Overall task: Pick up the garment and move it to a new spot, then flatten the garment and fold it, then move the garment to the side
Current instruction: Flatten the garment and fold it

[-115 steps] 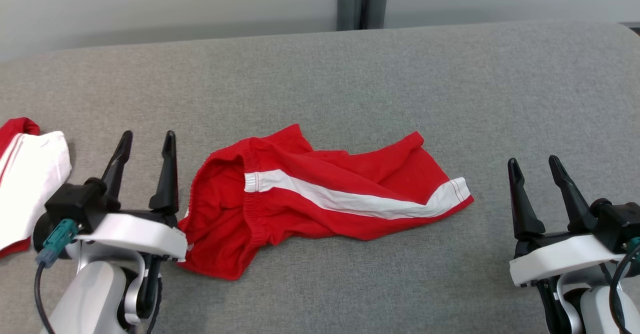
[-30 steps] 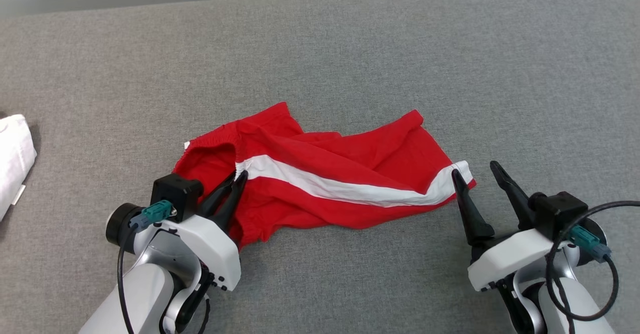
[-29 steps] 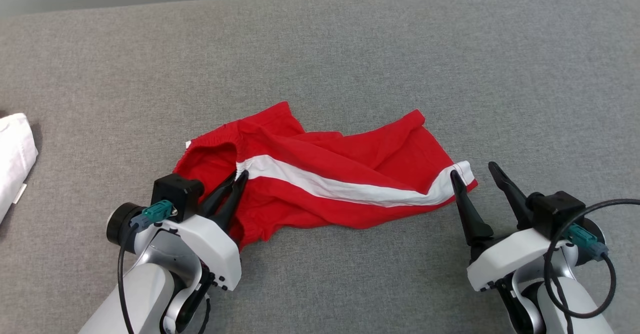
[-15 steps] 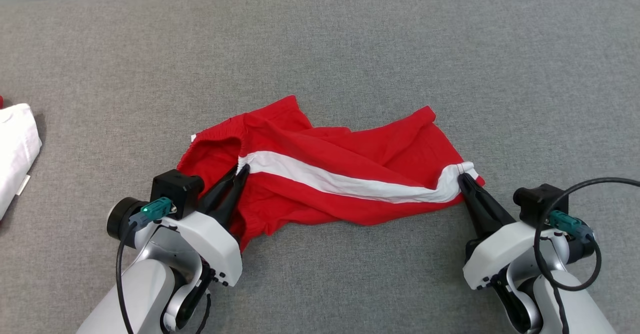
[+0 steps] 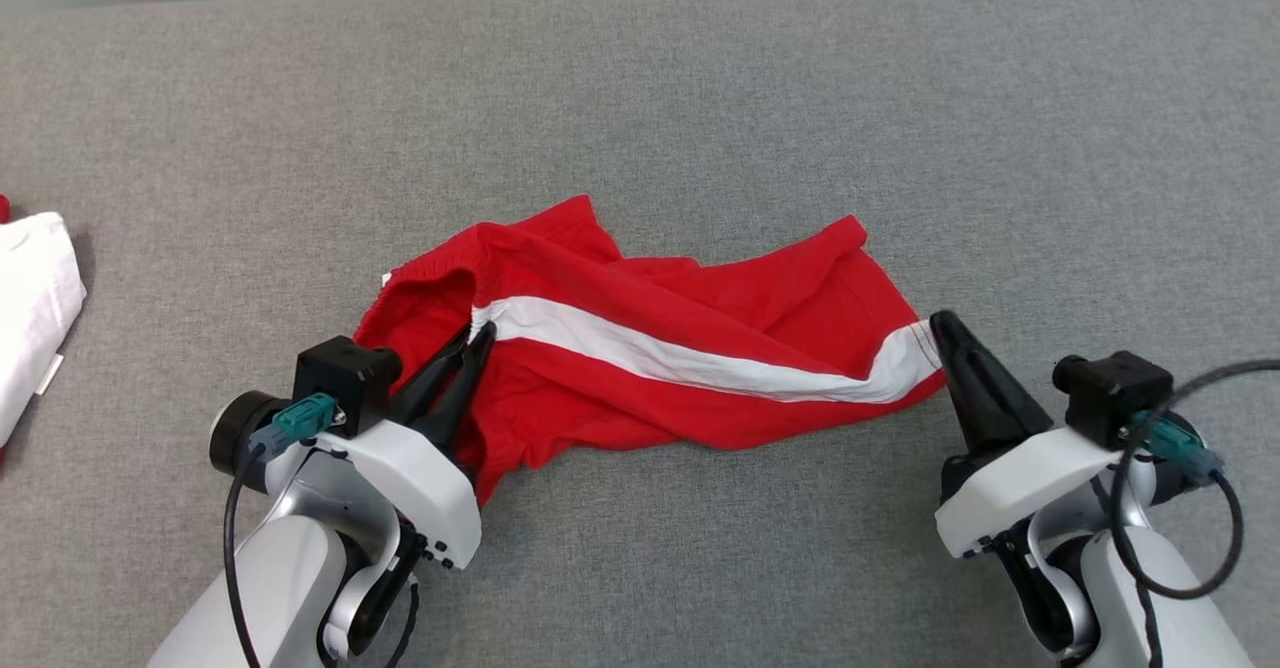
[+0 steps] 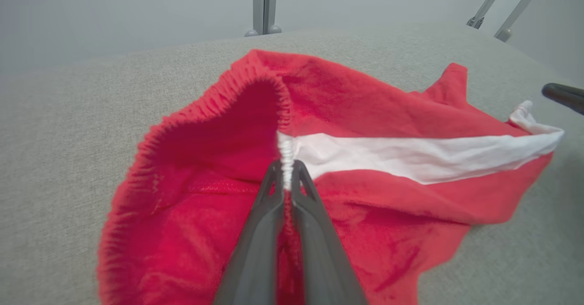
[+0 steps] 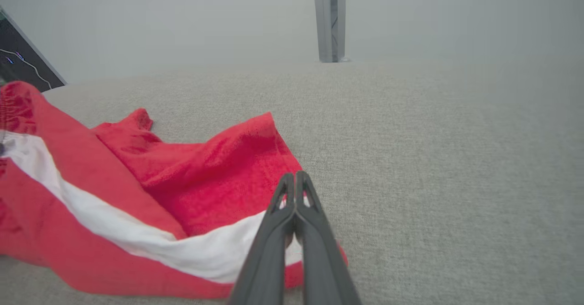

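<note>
Garment (image 5: 680, 348), soft, light and limp, lies crumpled at frame centre. We clamp its waistband (image 5: 482, 314) with the left gripper (image 5: 478, 333). Our right gripper (image 5: 940, 323), closed, is just off the hem (image 5: 922, 353).

the garment (image 5: 620, 408) is soft matt cloth, red with a white band, its waistband gathered and ribbed. the counter (image 5: 700, 98) wears a grey woven cover, coarse and dull. both arms' jaws look like dark matt plastic; the wrist shells (image 5: 410, 473) are smooth, slightly glossy white plastic.
</note>
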You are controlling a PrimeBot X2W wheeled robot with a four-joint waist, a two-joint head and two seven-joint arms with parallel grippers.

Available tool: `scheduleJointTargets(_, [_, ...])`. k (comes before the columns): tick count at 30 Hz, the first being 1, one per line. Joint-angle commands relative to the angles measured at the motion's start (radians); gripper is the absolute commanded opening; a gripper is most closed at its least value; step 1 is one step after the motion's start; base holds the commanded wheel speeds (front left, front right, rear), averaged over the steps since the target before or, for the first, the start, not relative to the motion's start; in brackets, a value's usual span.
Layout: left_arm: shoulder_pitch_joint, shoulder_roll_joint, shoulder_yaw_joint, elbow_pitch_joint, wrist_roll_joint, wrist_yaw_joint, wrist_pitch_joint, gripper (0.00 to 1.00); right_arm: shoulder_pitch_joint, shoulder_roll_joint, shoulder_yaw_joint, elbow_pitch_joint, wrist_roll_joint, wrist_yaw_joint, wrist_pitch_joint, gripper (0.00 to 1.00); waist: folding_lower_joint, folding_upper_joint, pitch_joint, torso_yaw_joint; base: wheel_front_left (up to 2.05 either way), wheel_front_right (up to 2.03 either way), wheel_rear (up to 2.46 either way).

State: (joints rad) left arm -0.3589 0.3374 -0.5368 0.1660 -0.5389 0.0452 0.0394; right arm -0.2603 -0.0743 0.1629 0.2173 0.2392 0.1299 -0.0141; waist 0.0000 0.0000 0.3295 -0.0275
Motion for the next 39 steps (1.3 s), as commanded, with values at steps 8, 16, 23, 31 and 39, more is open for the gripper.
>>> scheduleJointTargets(8, [0.015, 0.006, 0.001, 0.012, -0.018, 0.011, -0.010, 0.00, 0.019, 0.001, -0.056, -0.120, -0.022, 0.002, -0.090, 0.00, 0.0000, 0.0000, -0.040, -0.011, 0.00, 0.00, 0.00])
scheduleJointTargets(16, [0.054, 0.009, -0.002, 0.016, -0.030, 0.023, -0.012, 0.00, 0.061, 0.010, -0.119, -0.190, -0.023, 0.002, -0.106, 1.00, 0.0000, 0.0000, -0.091, -0.023, 0.00, 0.00, 0.00])
scheduleJointTargets(23, [0.114, 0.010, -0.001, 0.013, -0.052, 0.044, -0.008, 0.00, 0.139, 0.017, -0.132, -0.223, 0.000, 0.002, -0.087, 1.00, 0.0000, 0.0000, -0.148, -0.037, 0.00, 0.00, 0.00])
scheduleJointTargets(31, [0.162, 0.017, -0.004, -0.007, -0.066, 0.060, 0.000, 0.00, 0.217, 0.021, -0.100, -0.269, 0.027, 0.002, -0.067, 1.00, 0.0000, 0.0000, -0.176, -0.037, 0.00, 0.00, 0.00])
scheduleJointTargets(39, [0.162, 0.023, -0.006, -0.023, -0.066, 0.070, 0.008, 0.00, 0.240, 0.022, -0.092, -0.290, 0.034, 0.002, -0.053, 1.00, 0.0000, 0.0000, -0.176, -0.031, 0.00, 0.00, 0.00])
